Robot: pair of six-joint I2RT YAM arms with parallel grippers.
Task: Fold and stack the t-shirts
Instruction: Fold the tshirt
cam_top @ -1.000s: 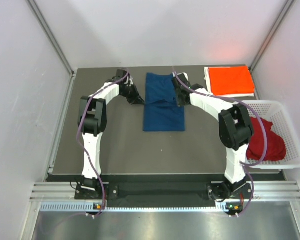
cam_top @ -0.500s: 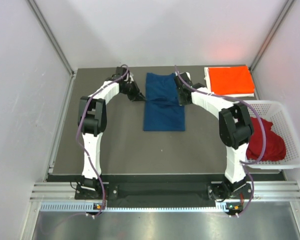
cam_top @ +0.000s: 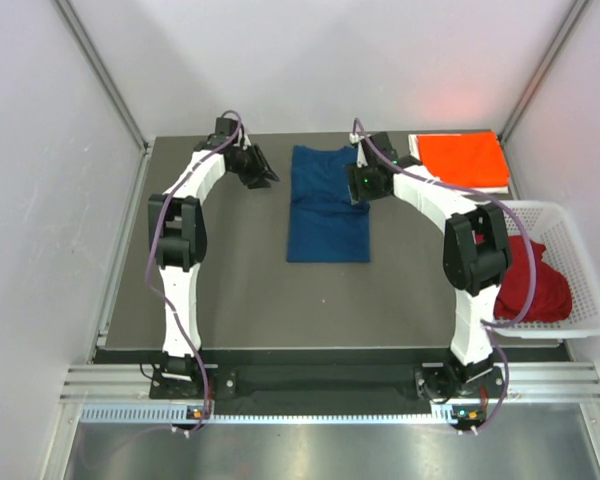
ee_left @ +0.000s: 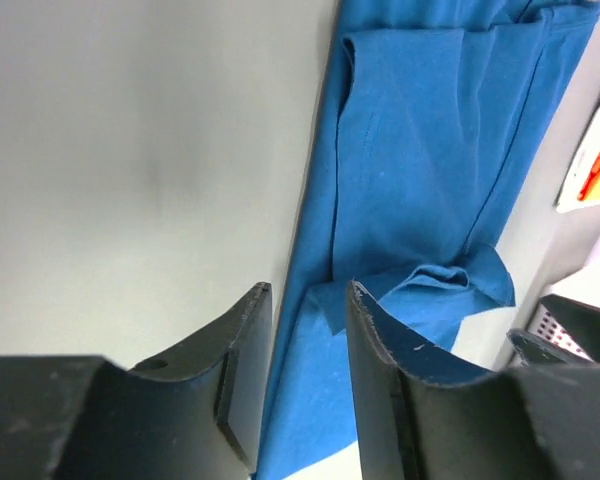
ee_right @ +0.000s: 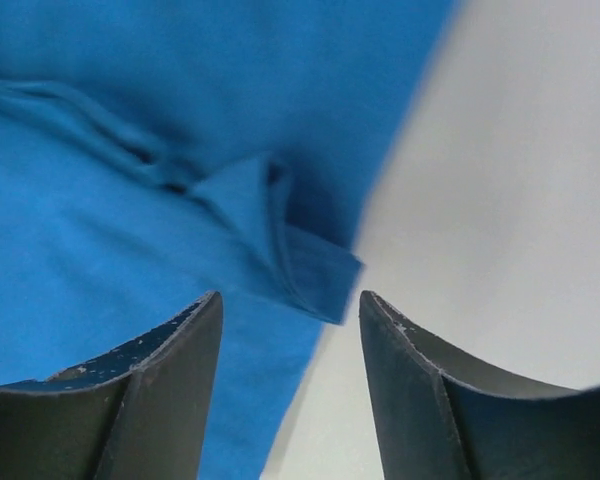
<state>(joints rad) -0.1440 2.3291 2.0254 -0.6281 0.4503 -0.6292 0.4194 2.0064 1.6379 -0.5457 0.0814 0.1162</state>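
Note:
A navy blue t-shirt [cam_top: 327,205] lies folded into a long strip in the middle of the dark table. My left gripper [cam_top: 267,174] hovers just off its left edge, jaws open, nothing between them. In the left wrist view the blue cloth [ee_left: 430,160] shows beyond the open gripper [ee_left: 307,290]. My right gripper [cam_top: 359,183] stands open over the shirt's right edge. In the right wrist view a small folded corner of the shirt [ee_right: 130,150] lies ahead of the open gripper [ee_right: 291,297]. An orange-red t-shirt [cam_top: 464,160] lies folded at the back right. A dark red t-shirt [cam_top: 530,280] sits crumpled in the basket.
A white lattice basket [cam_top: 580,250] stands at the table's right edge. The orange-red shirt rests on a white sheet [cam_top: 417,150]. White walls close in the back and both sides.
Both grippers have opened and let go of the blue shirt's edges. The left gripper drew back to the left and farther away. The right gripper shifted slightly toward the back.

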